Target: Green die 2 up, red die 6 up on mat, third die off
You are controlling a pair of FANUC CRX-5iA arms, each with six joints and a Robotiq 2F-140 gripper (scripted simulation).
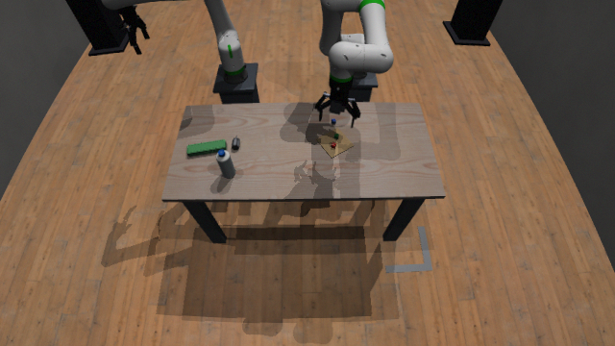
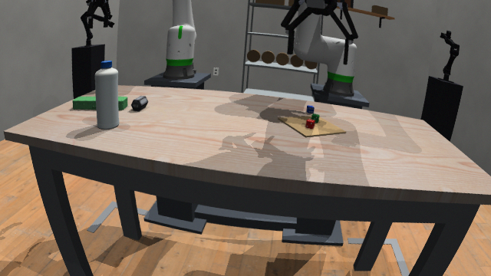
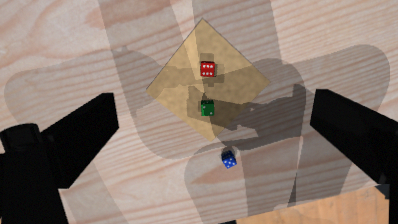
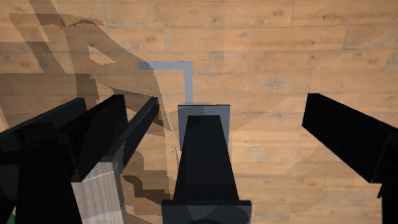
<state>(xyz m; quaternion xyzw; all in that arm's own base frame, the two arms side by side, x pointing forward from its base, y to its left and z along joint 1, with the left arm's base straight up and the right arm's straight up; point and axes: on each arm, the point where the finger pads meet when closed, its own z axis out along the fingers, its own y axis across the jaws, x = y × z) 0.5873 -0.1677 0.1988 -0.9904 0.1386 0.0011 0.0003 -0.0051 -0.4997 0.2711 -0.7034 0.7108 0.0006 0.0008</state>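
Observation:
The red die (image 1: pixel 333 145) (image 2: pixel 310 123) (image 3: pixel 208 69) lies flat, fully on the tan mat (image 1: pixel 336 152) (image 2: pixel 326 129) (image 3: pixel 172 85), six pips up. The green die (image 1: pixel 336 135) (image 2: pixel 315 117) (image 3: pixel 207 108) lies flat nearer the mat's corner, inside its edge, two pips up. The blue die (image 1: pixel 333 121) (image 2: pixel 310 109) (image 3: pixel 229 160) lies on the table, off the mat, beyond that corner. My left gripper (image 1: pixel 336 122) (image 2: pixel 318 58) (image 3: pixel 214 109) is open and empty, high above the dice. My right gripper (image 1: pixel 142 44) (image 4: pixel 214 110) is open and empty, away from the table.
On the table's other half stand a white bottle (image 1: pixel 226 165) (image 2: pixel 107 97), a green block (image 1: pixel 207 147) (image 2: pixel 80 103) and a dark cylinder (image 1: pixel 235 143) (image 2: pixel 140 103). A black pedestal (image 4: pixel 205 155) stands below my right gripper.

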